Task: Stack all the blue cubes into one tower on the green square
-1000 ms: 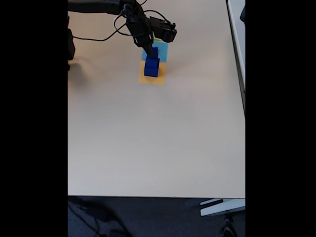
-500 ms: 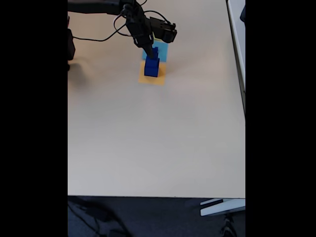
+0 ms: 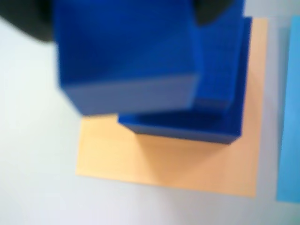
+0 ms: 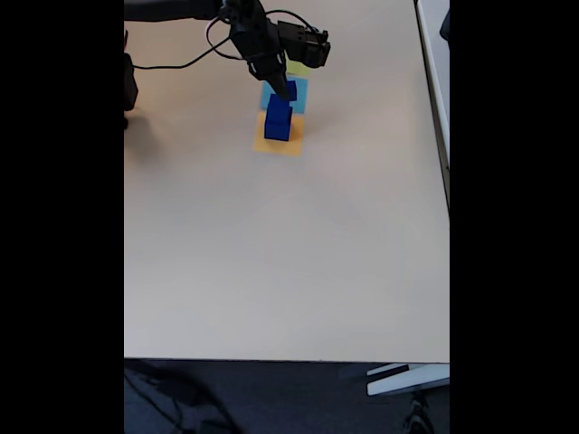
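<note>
A: Where's the arm sitting on your feed?

B: In the fixed view I see it coming in from the top left, black, stretched across the top of the pale surface (image 4: 271,253) and bent down at the wrist. The claw (image 4: 285,91) points down onto the top of the cubes (image 4: 279,119), with loose cables looping behind it.

A: Is it holding anything?

B: I read it as closed on a cube. In the wrist view a big blurred blue cube (image 3: 126,56) fills the upper frame, with dark finger shapes at the top left and top right corners on either side of it. It looks lifted a little and offset from the cubes below, though I can't tell whether it still touches them.

A: And the rest of the stack?

B: I count 2 more blue layers under it in the wrist view. They stand on the orange square (image 3: 164,164), not on the green one. In the fixed view, the light-blue square (image 4: 295,90) lies just behind the orange square (image 4: 280,141), and a sliver of the green square (image 4: 299,68) shows beyond that, partly under the claw's body.

A: Any labels or writing?

B: None I can read on the cubes, squares or arm; the wrist view is too soft for fine detail.
</note>
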### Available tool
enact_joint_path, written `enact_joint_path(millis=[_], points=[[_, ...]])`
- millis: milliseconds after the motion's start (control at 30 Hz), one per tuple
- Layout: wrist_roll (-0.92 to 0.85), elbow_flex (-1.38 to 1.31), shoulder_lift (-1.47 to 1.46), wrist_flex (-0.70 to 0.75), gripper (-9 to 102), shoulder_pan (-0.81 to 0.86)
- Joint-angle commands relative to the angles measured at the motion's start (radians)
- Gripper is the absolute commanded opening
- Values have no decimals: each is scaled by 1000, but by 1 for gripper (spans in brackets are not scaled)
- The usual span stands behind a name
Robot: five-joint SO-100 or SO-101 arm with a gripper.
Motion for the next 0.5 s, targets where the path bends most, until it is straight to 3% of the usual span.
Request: enact_joint_path(millis=[0, 467], points=[[52, -141, 18, 28, 0, -40], [434, -193, -18, 34, 0, -206]])
